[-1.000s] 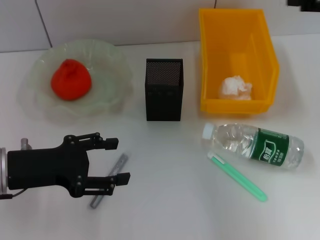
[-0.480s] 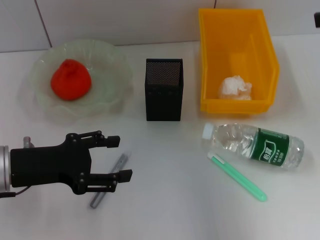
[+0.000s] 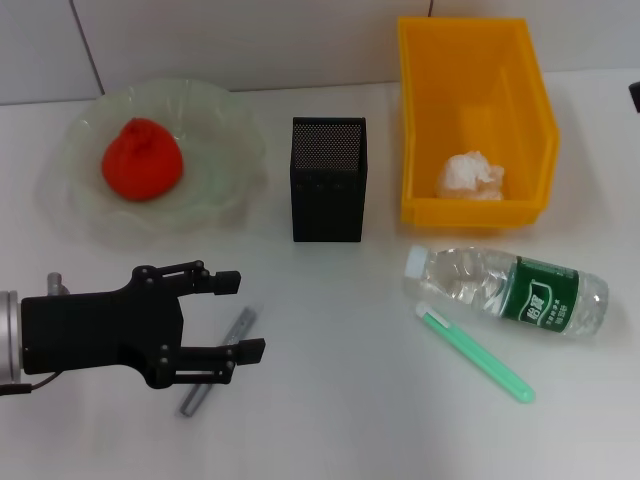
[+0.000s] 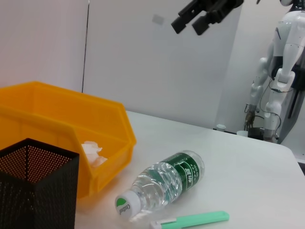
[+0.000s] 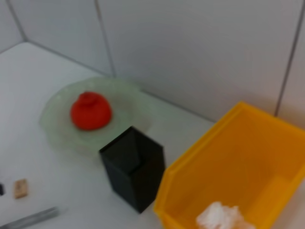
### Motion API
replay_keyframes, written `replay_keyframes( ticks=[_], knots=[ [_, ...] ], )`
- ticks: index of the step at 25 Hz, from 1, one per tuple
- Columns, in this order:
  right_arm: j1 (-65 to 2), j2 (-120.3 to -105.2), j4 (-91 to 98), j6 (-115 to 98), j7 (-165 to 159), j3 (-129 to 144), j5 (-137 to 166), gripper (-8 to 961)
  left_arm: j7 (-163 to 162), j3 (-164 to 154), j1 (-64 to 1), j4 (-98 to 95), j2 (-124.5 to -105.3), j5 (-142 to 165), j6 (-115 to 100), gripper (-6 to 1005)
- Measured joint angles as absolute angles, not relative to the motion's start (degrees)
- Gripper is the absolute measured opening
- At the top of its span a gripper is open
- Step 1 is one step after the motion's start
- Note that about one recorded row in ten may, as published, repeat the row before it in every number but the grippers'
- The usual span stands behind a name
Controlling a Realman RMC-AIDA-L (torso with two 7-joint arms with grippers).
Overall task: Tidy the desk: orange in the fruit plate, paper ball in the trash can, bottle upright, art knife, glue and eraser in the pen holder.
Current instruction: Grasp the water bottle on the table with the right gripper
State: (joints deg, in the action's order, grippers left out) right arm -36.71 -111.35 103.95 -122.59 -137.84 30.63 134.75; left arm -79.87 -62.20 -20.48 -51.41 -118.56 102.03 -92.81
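- Left hand (image 3: 240,316) seen wide open, nothing gripped, fingers set either side of grey pen (image 3: 218,360) lying on desk (image 3: 340,400).
- Right hand (image 4: 207,13) raised; grip can't be told.

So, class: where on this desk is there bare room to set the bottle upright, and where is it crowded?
Bare patches: between the pen holder and the bottle, and the near edge between the grey pen and the green knife. Crowded: the back row, where plate, pen holder and yellow bin stand close, and around the open left gripper.
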Motion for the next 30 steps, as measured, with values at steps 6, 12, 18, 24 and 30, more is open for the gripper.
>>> replay_keyframes(
  ticks=[6,12,18,24,30],
  knots=[
    [-38.32,-108.93,99.09,-124.95,-141.7,32.78,135.62,721,-79.9,-62.36,-20.58,-51.41,-118.56,102.04,-92.82,801],
    [-38.2,-107.06,91.43,-125.1,-142.52,36.99,137.3,720,-80.14,-62.59,-20.22,-51.42,-118.56,102.12,-93.09,801],
    [-38.25,-107.05,85.63,-124.46,-139.36,40.04,138.88,719,-80.16,-63.64,-20.32,-51.42,-118.57,102.04,-92.99,800],
    [-37.97,-108.03,85.02,-122.68,-136.61,42.19,139.49,721,-80.16,-64.01,-20.59,-50.89,-118.62,102.03,-92.83,799],
    [-37.87,-108.78,84.66,-120.8,-131.59,46.14,143.54,721,-80.16,-64.0,-20.82,-50.79,-118.55,102.03,-92.81,799]
  ],
)
